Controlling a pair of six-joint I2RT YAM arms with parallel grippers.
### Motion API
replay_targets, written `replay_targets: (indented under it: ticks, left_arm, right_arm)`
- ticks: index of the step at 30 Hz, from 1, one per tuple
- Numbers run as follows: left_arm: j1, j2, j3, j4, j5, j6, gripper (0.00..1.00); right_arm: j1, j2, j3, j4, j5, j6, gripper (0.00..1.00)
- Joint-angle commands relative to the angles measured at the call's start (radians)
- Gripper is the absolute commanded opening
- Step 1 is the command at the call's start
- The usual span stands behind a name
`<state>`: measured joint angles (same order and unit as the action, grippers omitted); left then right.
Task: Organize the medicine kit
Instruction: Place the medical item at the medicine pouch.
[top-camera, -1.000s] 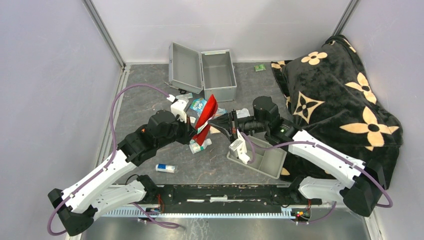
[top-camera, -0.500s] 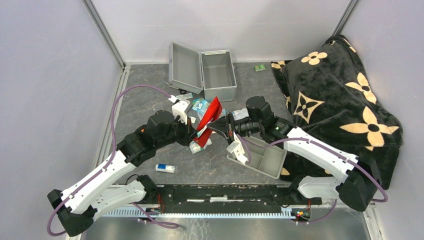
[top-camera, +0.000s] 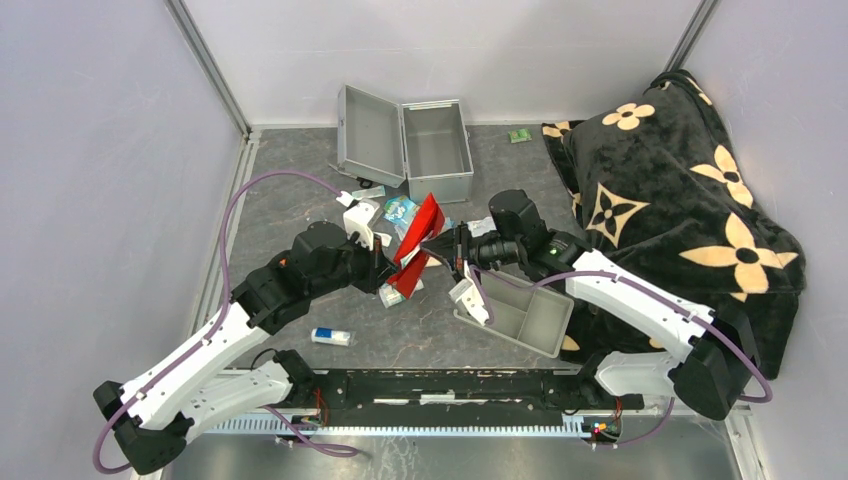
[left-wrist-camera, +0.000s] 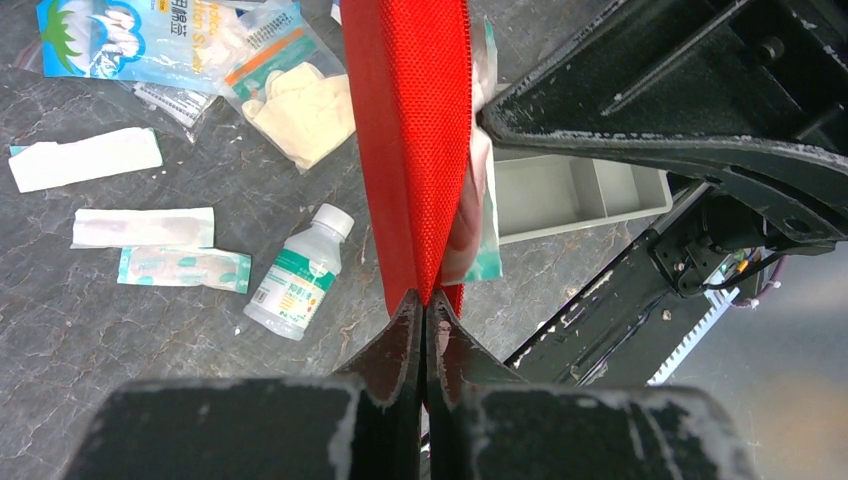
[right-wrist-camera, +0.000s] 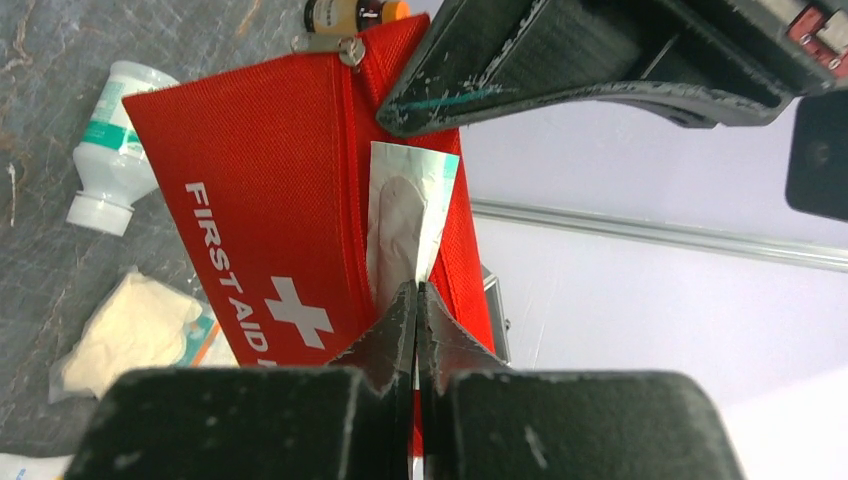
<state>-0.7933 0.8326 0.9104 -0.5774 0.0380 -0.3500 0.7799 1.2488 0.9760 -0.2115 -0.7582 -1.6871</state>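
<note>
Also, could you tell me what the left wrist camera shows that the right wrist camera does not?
Only the left wrist view shows the grey divided tray and the wrapped dressing strips on the table, with the left gripper shut on the edge of the red pouch. Only the right wrist view shows the pouch's white cross, its zip pull and a small amber bottle, with the right gripper shut on a flat packet. Both show the pouch, that packet against it, the white bottle and the bagged gloves.
</note>
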Motion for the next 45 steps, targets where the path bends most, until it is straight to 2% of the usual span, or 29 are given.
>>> replay_targets:
  ticks: [1, 4, 10, 15, 17, 20, 23, 25, 28, 30, 32, 35, 40, 45]
  left_arm:
    - [0.0, -0.015, 0.041, 0.005, 0.027, 0.074, 0.02]
    - [0.0, -0.016, 0.039, 0.006, 0.026, 0.076, 0.02]
    - [0.0, -0.013, 0.039, -0.001, 0.004, 0.075, 0.02]
    - [0.0, -0.01, 0.039, -0.008, -0.034, 0.063, 0.02]
    - [0.0, -0.012, 0.039, -0.015, -0.095, 0.051, 0.02]
    - [0.0, -0.026, 0.041, -0.026, -0.204, 0.023, 0.02]
    - [0.0, -0.062, 0.04, -0.037, -0.336, -0.021, 0.02]
    - [0.0, -0.097, 0.034, -0.044, -0.429, -0.048, 0.02]
    - [0.0, -0.152, 0.023, -0.064, -0.562, -0.088, 0.02]
    - [0.0, -0.181, 0.015, -0.08, -0.616, -0.105, 0.02]
    - [0.0, -0.207, 0.009, -0.096, -0.656, -0.118, 0.02]
    - [0.0, -0.245, 0.001, -0.132, -0.731, -0.145, 0.02]
    - [0.0, -0.314, -0.022, -0.179, -0.833, -0.186, 0.02]
    - [-0.001, -0.356, -0.04, -0.194, -0.868, -0.212, 0.02]
  right_arm:
    - [-0.006, 0.015, 0.054, -0.032, 0.042, -0.042, 0.0]
    - [-0.006, 0.015, 0.059, -0.042, 0.057, -0.048, 0.08]
    - [-0.006, -0.006, 0.042, -0.031, 0.054, -0.036, 0.41]
    - [-0.008, -0.046, 0.025, 0.024, -0.036, 0.052, 0.46]
    - [-0.008, -0.079, -0.025, 0.156, -0.077, 0.201, 0.49]
    - [-0.007, -0.145, -0.155, 0.468, -0.079, 0.527, 0.53]
    - [-0.007, -0.21, -0.307, 0.788, 0.005, 0.894, 0.57]
    - [-0.007, -0.235, -0.361, 0.913, 0.138, 1.152, 0.57]
    - [-0.007, -0.223, -0.322, 0.814, 0.428, 1.419, 0.57]
    - [-0.007, -0.175, -0.232, 0.619, 0.647, 1.592, 0.57]
    - [-0.01, -0.088, -0.097, 0.38, 0.74, 1.675, 0.59]
    - [-0.012, 0.045, 0.032, 0.177, 0.724, 1.756, 0.62]
    - [-0.012, 0.213, 0.084, 0.204, 0.578, 1.878, 0.56]
    - [-0.002, 0.424, 0.276, 0.109, 0.564, 1.814, 0.53]
